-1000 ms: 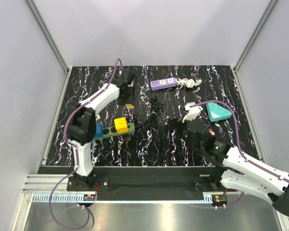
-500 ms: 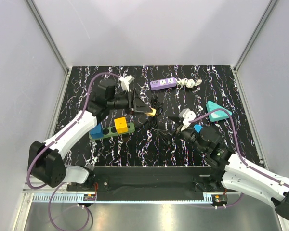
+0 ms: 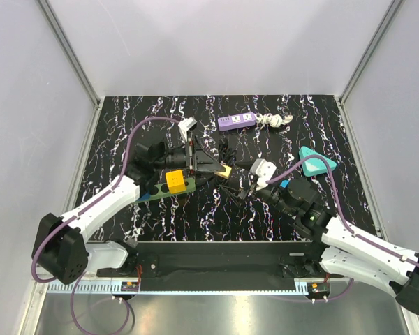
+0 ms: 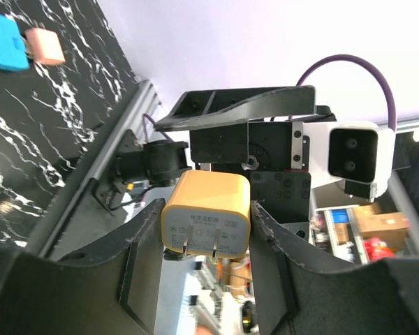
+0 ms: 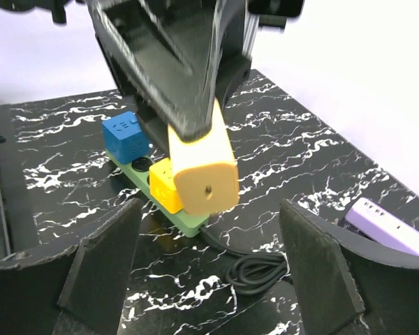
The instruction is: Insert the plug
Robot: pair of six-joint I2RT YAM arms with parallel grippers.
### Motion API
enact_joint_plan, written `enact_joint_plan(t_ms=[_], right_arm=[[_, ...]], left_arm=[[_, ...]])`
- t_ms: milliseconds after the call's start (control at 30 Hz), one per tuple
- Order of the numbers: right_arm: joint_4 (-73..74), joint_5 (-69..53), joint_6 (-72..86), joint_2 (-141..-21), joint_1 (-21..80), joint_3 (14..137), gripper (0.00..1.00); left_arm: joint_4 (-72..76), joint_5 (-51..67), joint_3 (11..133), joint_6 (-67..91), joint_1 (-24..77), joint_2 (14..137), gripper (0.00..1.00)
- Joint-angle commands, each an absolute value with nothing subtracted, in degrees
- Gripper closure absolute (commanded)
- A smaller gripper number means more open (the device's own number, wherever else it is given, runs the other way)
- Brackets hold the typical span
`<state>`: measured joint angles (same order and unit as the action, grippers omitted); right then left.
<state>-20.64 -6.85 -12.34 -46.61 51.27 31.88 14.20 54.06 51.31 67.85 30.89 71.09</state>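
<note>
My left gripper [image 3: 213,166] is shut on a yellow plug [image 3: 224,170] and holds it in the air above the table's middle. In the left wrist view the plug [image 4: 207,213] sits between the fingers with its two prongs facing the camera. My right gripper [image 3: 250,184] is open and empty, just right of the plug and facing it. In the right wrist view the plug [image 5: 202,174] hangs ahead between my open fingers [image 5: 105,258]. The green power strip [image 3: 185,186] lies on the table left of centre, holding a blue plug [image 3: 141,189] and a yellow cube [image 3: 174,179].
A purple power strip [image 3: 237,121] and a white cable bundle [image 3: 276,121] lie at the back. A teal triangular adapter [image 3: 315,162] lies at the right. A black cord coil [image 5: 255,269] trails from the green strip [image 5: 185,220]. Grey walls enclose the table.
My left arm swung from the back left towards the centre, carrying the yellow plug to the right. My right gripper moved left towards the plug.
</note>
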Motion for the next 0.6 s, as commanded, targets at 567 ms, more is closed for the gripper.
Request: enact_joint_plan(t_ms=[567], right_arm=[[-29.7, -11.1, -16.3, -49.0, 51.3, 33.4, 0.21]], left_arm=[[26.0, 55.6, 46.1, 76.7, 33.7, 70.1, 1.0]])
